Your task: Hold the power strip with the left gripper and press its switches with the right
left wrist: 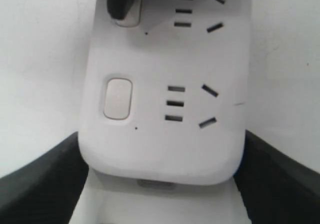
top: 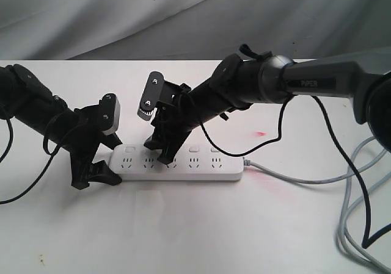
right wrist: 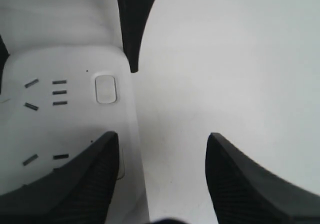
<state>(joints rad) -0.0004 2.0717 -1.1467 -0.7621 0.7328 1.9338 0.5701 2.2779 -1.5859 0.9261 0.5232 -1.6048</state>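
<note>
The white power strip (top: 183,167) lies flat on the white table with its row of switches (top: 195,149) on the far side. My left gripper (top: 98,177) is shut on its left end; in the left wrist view both black jaws press the sides of the power strip (left wrist: 160,149). The end switch (left wrist: 117,98) is uncovered. My right gripper (top: 157,151) stands open over the strip. One of its fingertips (left wrist: 120,2) rests on the second switch, and the other hangs over bare table behind the strip. The right gripper (right wrist: 162,136) holds nothing; the power strip (right wrist: 65,124) and its end switch (right wrist: 105,89) also show.
A grey cable (top: 293,177) leaves the strip's right end and joins loops of grey and black cable (top: 360,225) at the table's right edge. A small red light spot (top: 261,133) lies on the table behind the strip. Grey cloth hangs behind the table.
</note>
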